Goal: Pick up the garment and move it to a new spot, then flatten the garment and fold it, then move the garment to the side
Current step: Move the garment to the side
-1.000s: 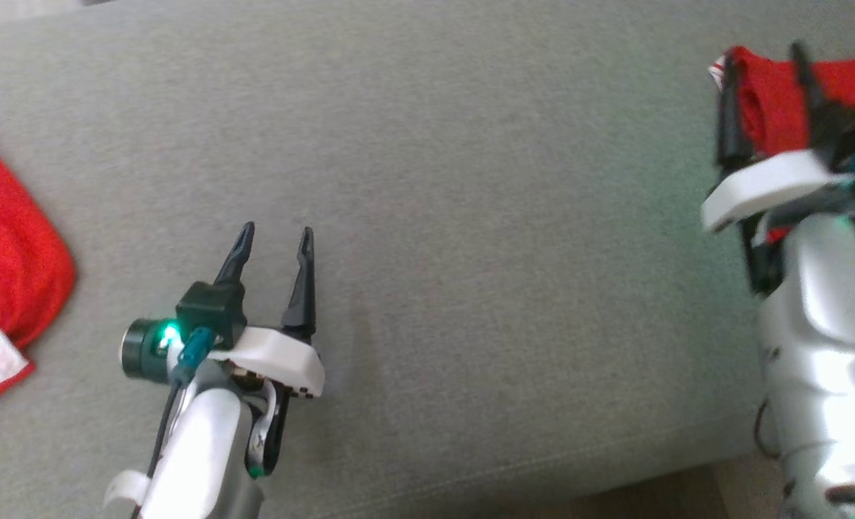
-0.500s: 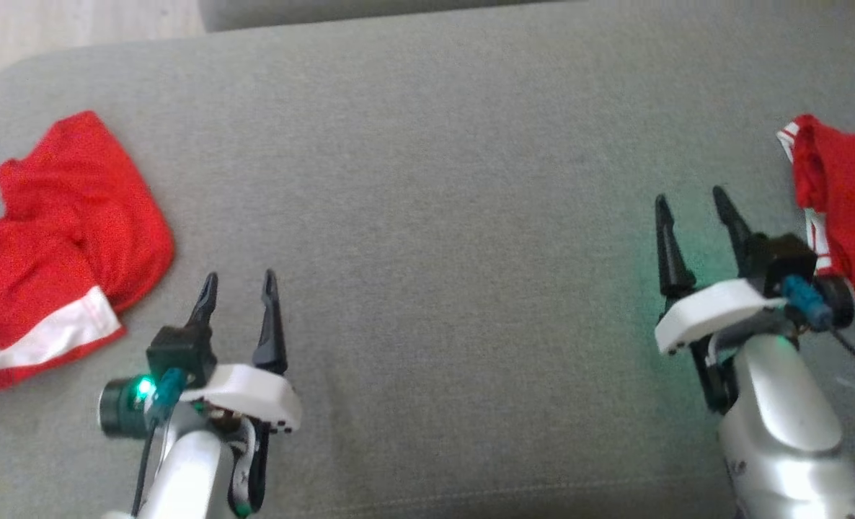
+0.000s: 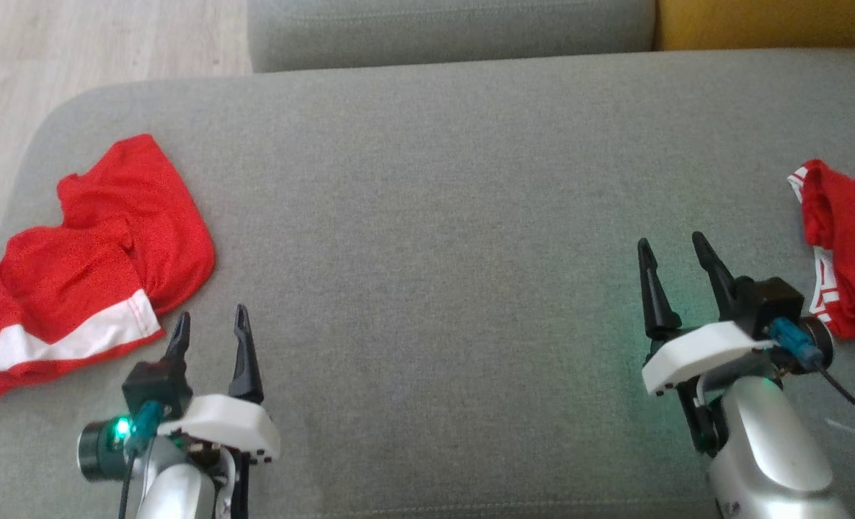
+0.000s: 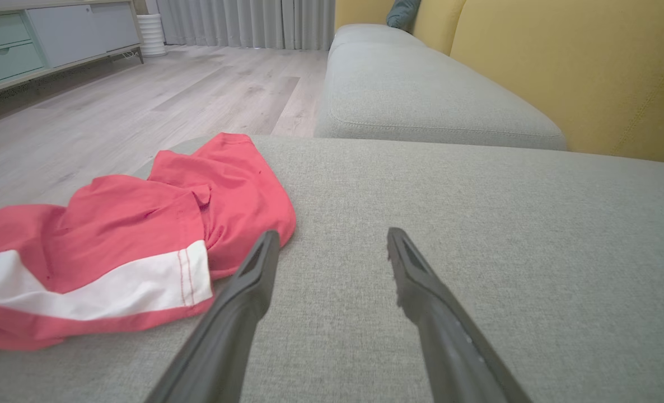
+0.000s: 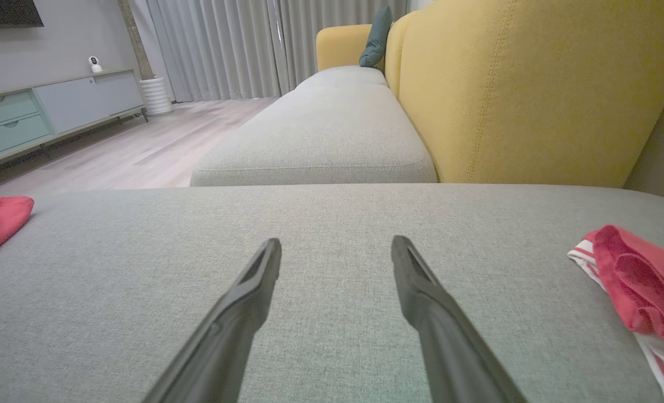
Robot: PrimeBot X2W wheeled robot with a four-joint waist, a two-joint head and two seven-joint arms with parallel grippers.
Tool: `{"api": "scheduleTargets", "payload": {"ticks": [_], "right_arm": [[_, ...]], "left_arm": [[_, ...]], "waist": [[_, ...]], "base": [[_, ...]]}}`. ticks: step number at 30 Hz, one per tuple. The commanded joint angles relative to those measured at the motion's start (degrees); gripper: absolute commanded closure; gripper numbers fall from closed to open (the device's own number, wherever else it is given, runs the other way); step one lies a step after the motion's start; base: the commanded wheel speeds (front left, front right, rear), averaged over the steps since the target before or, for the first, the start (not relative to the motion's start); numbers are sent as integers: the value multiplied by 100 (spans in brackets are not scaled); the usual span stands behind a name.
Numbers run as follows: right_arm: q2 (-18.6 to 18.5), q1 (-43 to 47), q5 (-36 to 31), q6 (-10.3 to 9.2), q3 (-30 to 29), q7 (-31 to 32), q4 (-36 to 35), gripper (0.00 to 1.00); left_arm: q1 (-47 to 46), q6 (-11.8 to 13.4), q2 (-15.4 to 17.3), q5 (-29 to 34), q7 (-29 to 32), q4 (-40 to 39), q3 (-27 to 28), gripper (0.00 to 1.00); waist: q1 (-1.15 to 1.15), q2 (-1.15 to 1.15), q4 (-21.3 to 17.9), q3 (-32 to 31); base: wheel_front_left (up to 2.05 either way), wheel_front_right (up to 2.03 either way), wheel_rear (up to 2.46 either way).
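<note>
Found the two dark fingers [image 4: 253, 280] of the left gripper [image 3: 211, 313] spread wide and released, with nothing between them but bare grey fabric. Found the right gripper [image 3: 671, 239] in the same state: fingers [image 5: 427, 302] parted, gripping nothing, tips pointing away from the robot across the seat. Saw both grippers low over the grey sofa cushion [image 3: 435, 202], the left one near its front left, the right one near its front right, well apart from each other. Could not judge contact with the fabric.

Spotted a crumpled red garment with a white band [image 3: 103, 267] on the left end of that cushion, just beside the left gripper's outer fingertip. In the left wrist view, saw that fingertip overlapping the red folds beside the band, contact impossible to judge. Noted the band along the near edge and red folds bunched behind it, toward the cushion's rounded corner.

Spotted a second red garment with white striped trim [image 3: 849, 245] at the right end of the cushion, folded over on itself, near the right gripper's wrist but apart from its fingers, partly cut off by the view's edge.

Beyond, made out a second grey cushion [image 5: 321, 134] butted against the first, a yellow backrest [image 5: 522, 84] along the right side, a teal pillow [image 5: 374, 36] at the far end, pale wood floor [image 4: 141, 95] to the left, and a low cabinet [image 5: 41, 109] with drawers and grey curtains [image 5: 225, 45] at the far wall.
</note>
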Motion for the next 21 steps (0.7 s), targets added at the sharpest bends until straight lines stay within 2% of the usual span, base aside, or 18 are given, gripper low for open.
{"api": "scheduleTargets", "payload": {"ticks": [1, 21], "right_arm": [[38, 13, 85, 37, 156, -36, -236, 0], [39, 304, 501, 37, 312, -36, -454, 0]], "left_arm": [[-49, 0, 30, 48, -31, -193, 238, 0], [310, -38, 30, 138, -31, -283, 469, 0]], "waist": [[0, 0, 16, -94], [0, 0, -107, -463]], "base": [[0, 0, 0], [0, 0, 0]]}}
